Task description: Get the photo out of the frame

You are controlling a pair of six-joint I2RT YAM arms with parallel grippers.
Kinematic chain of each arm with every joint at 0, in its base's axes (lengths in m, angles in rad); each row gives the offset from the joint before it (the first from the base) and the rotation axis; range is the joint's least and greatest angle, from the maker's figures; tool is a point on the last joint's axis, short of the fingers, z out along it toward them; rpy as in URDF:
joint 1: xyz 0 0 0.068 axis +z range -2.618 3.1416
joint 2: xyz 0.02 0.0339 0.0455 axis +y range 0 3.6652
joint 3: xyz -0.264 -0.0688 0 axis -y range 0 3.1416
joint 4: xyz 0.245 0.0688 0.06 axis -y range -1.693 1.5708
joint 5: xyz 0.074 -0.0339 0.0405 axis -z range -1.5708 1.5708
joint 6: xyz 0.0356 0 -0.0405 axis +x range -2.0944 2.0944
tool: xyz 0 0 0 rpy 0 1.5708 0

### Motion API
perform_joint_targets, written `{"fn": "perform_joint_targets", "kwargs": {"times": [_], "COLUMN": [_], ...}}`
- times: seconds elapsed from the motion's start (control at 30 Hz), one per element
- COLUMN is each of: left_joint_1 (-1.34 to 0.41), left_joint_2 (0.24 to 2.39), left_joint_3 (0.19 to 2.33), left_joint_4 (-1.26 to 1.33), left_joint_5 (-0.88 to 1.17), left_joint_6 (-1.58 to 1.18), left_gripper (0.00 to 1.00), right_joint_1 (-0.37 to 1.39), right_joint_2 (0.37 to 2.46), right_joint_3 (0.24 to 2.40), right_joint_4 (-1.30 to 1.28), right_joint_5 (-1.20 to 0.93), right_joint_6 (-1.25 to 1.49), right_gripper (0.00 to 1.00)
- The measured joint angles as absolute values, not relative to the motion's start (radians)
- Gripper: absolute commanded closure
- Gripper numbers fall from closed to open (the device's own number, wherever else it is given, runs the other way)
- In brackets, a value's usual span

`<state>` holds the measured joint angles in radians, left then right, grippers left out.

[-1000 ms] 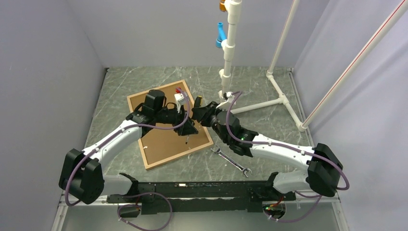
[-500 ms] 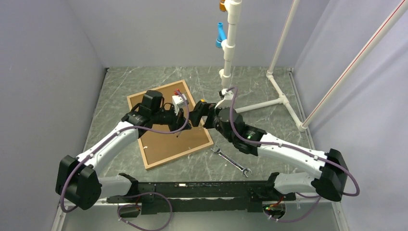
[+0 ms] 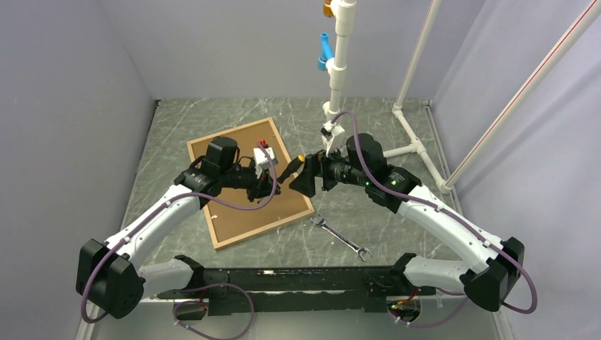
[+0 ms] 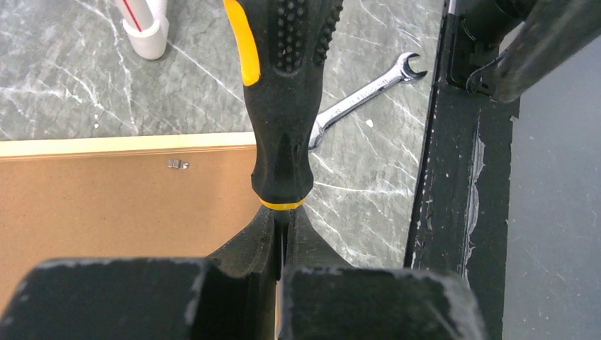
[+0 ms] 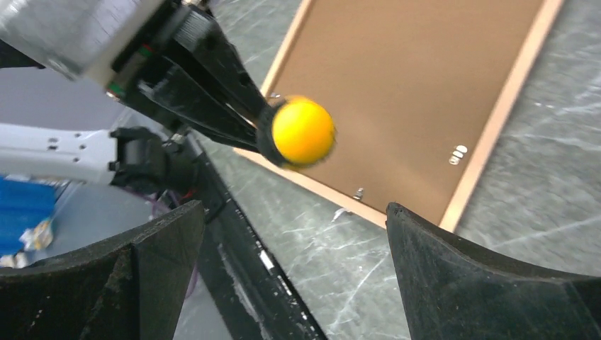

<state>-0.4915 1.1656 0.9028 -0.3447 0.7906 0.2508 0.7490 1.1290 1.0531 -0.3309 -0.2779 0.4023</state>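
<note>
The frame [image 3: 264, 228] of thin light wood lies face down on the table, its brown backing board [image 3: 237, 209] facing up. The photo is hidden under that board. My left gripper [image 3: 275, 178] hovers over the board's right part, shut on the shaft of a black-and-yellow screwdriver [image 3: 291, 169]. In the left wrist view the handle [image 4: 287, 106] sticks out past the closed gripper [image 4: 283, 221], above the frame's edge [image 4: 127, 144]. My right gripper [image 3: 307, 178] is open just beyond the handle's yellow end [image 5: 302, 131], apart from it, its fingers [image 5: 453, 276] spread wide.
A steel wrench [image 3: 341, 239] lies on the table right of the frame's near corner. A white PVC pipe stand [image 3: 333, 106] rises behind the arms, with legs running right. A black rail [image 3: 283, 280] runs along the near table edge. Small metal tabs [image 5: 458, 152] sit on the board.
The screwdriver passed from right to left: my left gripper shut on its shaft, and my right gripper opened and drew back to the right off the handle.
</note>
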Motion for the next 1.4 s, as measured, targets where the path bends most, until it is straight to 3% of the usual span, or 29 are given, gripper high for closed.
{"fn": "perform_joint_targets", "kwargs": {"times": [0.2, 0.43, 0.87, 0.97, 1.07, 1.13, 1.17, 1.23, 1.4], "left_joint_1": [-0.527, -0.575, -0.598, -0.600, -0.602, -0.602, -0.603, -0.604, -0.595], "left_joint_2": [1.139, 1.138, 1.122, 1.122, 1.123, 1.122, 1.123, 1.123, 1.107], "left_joint_3": [0.879, 0.870, 0.870, 0.869, 0.865, 0.863, 0.862, 0.862, 0.862], "left_joint_4": [-0.370, -0.400, -0.416, -0.431, -0.433, -0.438, -0.435, -0.433, -0.419], "left_joint_5": [0.796, 0.776, 0.754, 0.739, 0.727, 0.724, 0.720, 0.715, 0.667], "left_joint_6": [0.290, 0.328, 0.352, 0.353, 0.353, 0.353, 0.354, 0.353, 0.307], "left_gripper": [1.00, 1.00, 1.00, 1.00, 1.00, 1.00, 0.95, 0.69, 0.23], "right_joint_1": [0.720, 0.691, 0.689, 0.689, 0.695, 0.698, 0.698, 0.704, 0.770], "right_joint_2": [1.198, 1.283, 1.380, 1.402, 1.402, 1.402, 1.402, 1.393, 1.303], "right_joint_3": [1.119, 1.146, 1.165, 1.174, 1.174, 1.174, 1.174, 1.170, 1.105], "right_joint_4": [-0.347, -0.365, -0.385, -0.404, -0.404, -0.412, -0.412, -0.408, -0.385], "right_joint_5": [-0.456, -0.573, -0.741, -0.747, -0.756, -0.749, -0.741, -0.716, -0.450], "right_joint_6": [0.402, 0.416, 0.428, 0.423, 0.418, 0.413, 0.411, 0.412, 0.424], "right_gripper": [0.04, 0.22, 0.45, 0.61, 1.00, 1.00, 1.00, 1.00, 1.00]}}
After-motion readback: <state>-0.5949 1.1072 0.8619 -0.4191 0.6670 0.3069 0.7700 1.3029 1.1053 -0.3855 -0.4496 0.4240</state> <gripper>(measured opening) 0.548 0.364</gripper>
